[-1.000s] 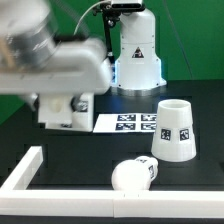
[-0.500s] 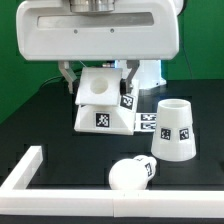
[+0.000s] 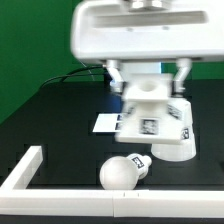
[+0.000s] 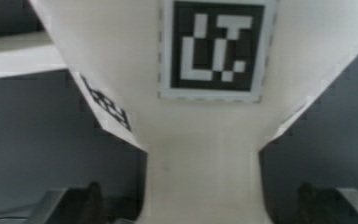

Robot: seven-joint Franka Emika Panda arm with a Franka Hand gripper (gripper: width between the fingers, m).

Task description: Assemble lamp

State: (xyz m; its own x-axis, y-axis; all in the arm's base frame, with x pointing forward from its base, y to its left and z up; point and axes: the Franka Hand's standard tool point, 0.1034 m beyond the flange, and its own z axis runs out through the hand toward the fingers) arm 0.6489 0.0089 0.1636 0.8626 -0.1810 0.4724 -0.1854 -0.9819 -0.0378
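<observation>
My gripper (image 3: pixel 148 88) is shut on the blocky white lamp base (image 3: pixel 150 112) and holds it in the air, in front of the tapered shade (image 3: pixel 183 140), which stands upright on the black table at the exterior view's right. The rounded bulb (image 3: pixel 122 172) lies on its side near the front rail. In the wrist view the base (image 4: pixel 202 120), with its black-and-white tag, fills the picture between the dark fingers (image 4: pixel 78 205), and my gripper (image 4: pixel 202 205) sits round its narrow part.
The marker board (image 3: pixel 106 123) lies flat on the table behind the bulb. A long white rail (image 3: pixel 25 172) borders the front and the exterior view's left of the table. A green wall stands behind.
The gripper has swung across to the exterior view's right, carrying the base from the left side to in front of the shade. The bulb sits a little further left.
</observation>
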